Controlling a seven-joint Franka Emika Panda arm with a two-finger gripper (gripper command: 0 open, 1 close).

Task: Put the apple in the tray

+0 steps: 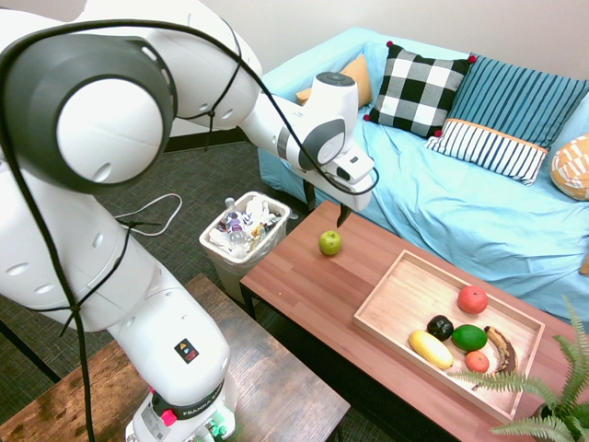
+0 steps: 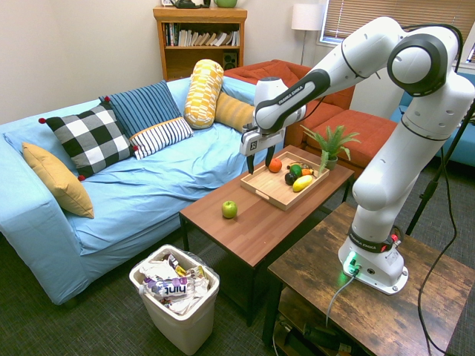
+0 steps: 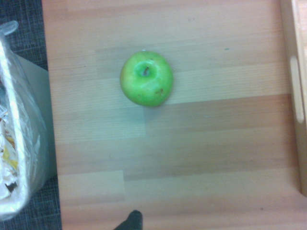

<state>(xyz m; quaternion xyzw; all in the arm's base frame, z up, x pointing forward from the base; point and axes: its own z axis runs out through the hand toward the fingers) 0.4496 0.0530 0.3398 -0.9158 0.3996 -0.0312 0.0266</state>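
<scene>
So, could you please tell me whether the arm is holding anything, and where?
Nothing is held; the open tool is empty, and the round green apple sits on the table.

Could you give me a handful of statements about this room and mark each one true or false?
1. The green apple is already inside the wooden tray. False: it sits on the coffee table, outside the tray.
2. The jaws are open and hold nothing. True.
3. The yellow fruit lies in the tray. True.
4. The black-and-white checked pillow is on the floor. False: it is on the blue-covered sofa.
5. The trash bin is empty. False: it has a bottle and crumpled wrappers in it.
6. A leafy green plant stands near the tray. True.
</scene>
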